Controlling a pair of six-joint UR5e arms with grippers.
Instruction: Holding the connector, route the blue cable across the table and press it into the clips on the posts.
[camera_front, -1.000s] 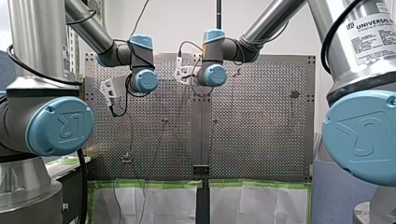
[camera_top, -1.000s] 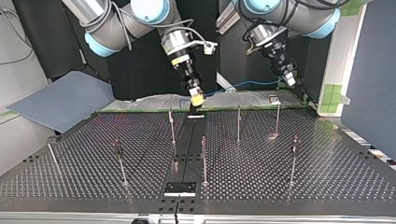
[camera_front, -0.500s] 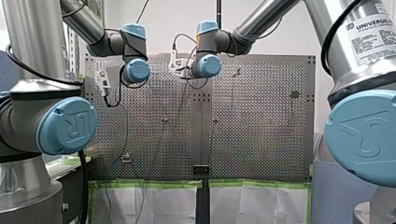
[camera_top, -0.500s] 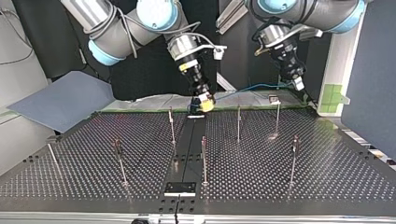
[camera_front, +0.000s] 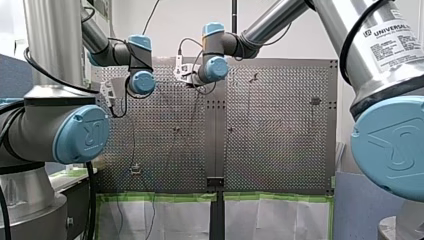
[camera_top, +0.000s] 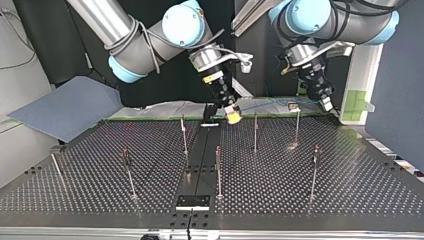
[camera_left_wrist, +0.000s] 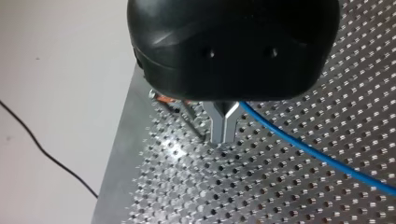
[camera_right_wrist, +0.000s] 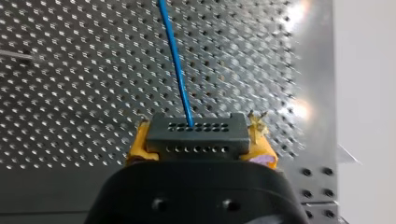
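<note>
Two yellow pads (camera_right_wrist: 135, 147) of my right gripper (camera_right_wrist: 201, 140) pinch dark rectangular holed connector (camera_right_wrist: 197, 134); thin blue cable (camera_right_wrist: 176, 60) exits ahead. My left gripper (camera_left_wrist: 225, 128): metal fingers (camera_left_wrist: 218, 125) pressed together, cable alongside, near perforated table (camera_left_wrist: 289, 186) edge.

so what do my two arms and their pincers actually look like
My left arm and my right arm are silver-grey tubes with light blue joint caps marked UR; the right bears a white Universal Robots label. Black cables run along both. My left pincer has a rounded black body and two narrow metal fingers; my right pincer is black too, with yellow pads.
</note>
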